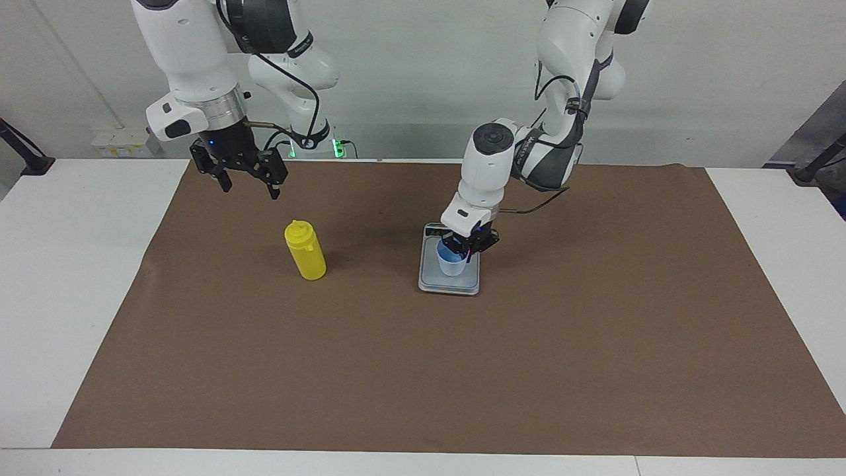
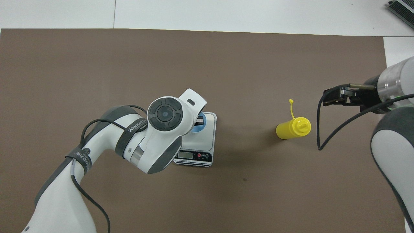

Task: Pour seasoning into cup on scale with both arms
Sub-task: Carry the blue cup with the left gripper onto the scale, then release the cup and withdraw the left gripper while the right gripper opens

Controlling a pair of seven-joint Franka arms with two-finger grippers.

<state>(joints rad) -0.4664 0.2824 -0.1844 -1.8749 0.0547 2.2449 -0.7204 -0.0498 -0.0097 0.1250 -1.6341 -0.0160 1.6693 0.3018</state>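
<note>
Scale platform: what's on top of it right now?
The cup stands on the scale, the left gripper shut on its rim. Contents cannot be seen; from overhead the arm covers most of the cup.

A white counter (image 1: 99, 277) is covered across most of its top by a large brown paper mat (image 1: 423, 370), leaving bare white strips at both ends and along the edges. Two things rest directly on the mat. A flat grey scale (image 1: 449, 281) lies near the middle, its dark display strip on the short edge nearest the robots. A yellow squeeze bottle (image 1: 305, 251) stands upright, well apart from the scale, toward the right arm's end of the counter.
</note>
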